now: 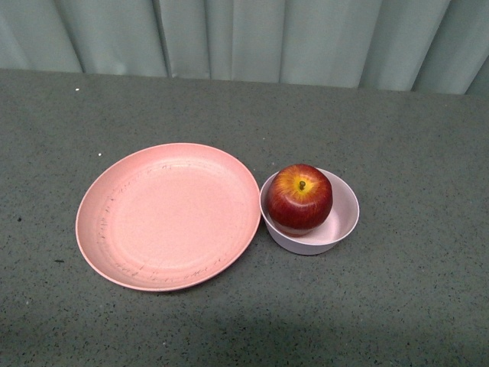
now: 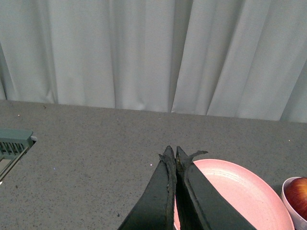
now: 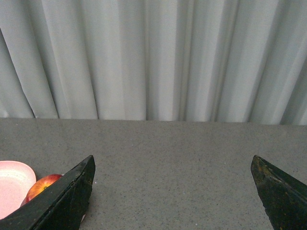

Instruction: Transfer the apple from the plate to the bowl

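Note:
The dark-red apple [image 1: 299, 197] with a yellow patch round its stem sits in the small pale-pink bowl [image 1: 344, 222] at the centre right of the table. The wide salmon-pink plate [image 1: 168, 215] lies just left of the bowl, with nothing on it. Neither gripper shows in the front view. My left gripper [image 2: 171, 154] is shut and empty, above the table with the plate [image 2: 240, 191] and a bit of the apple [image 2: 300, 194] beyond it. My right gripper [image 3: 172, 163] is open and empty over bare table; the apple [image 3: 41, 186] and plate [image 3: 12, 184] show beside one finger.
A grey speckled table [image 1: 397, 115] backed by a pale curtain [image 1: 244, 34]. A grey-green grated object [image 2: 13, 143] sits at the table's edge in the left wrist view.

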